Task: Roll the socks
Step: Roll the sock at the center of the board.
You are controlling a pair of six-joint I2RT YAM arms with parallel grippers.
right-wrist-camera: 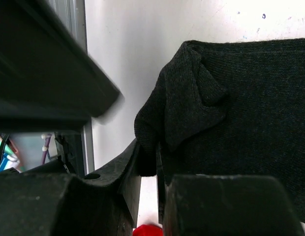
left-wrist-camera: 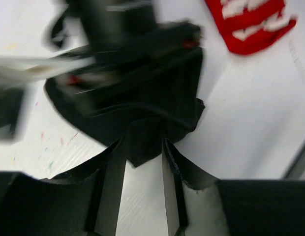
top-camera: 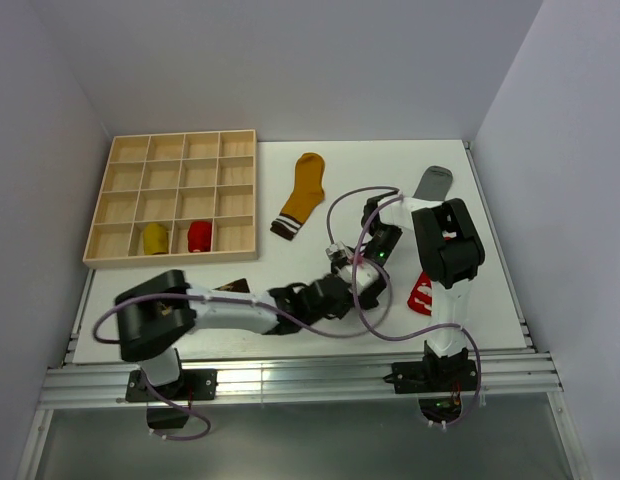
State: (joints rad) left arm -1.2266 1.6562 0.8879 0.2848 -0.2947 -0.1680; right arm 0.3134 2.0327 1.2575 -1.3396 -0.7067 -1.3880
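Grey walls box a white table. One wooden grid tray holds two bundles: yellow rolled sock, red rolled sock. Mustard sock, grey sock and red printed sock lie flat. Only the right gripper clamps one black knitted sock mid-table.

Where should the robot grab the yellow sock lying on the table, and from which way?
Probably its striped cuff, from straight above. The yellow sock lies flat on the table, so a top-down pinch fits, and the cuff end points toward the arms. Only the right end effector is pinching the black sock.
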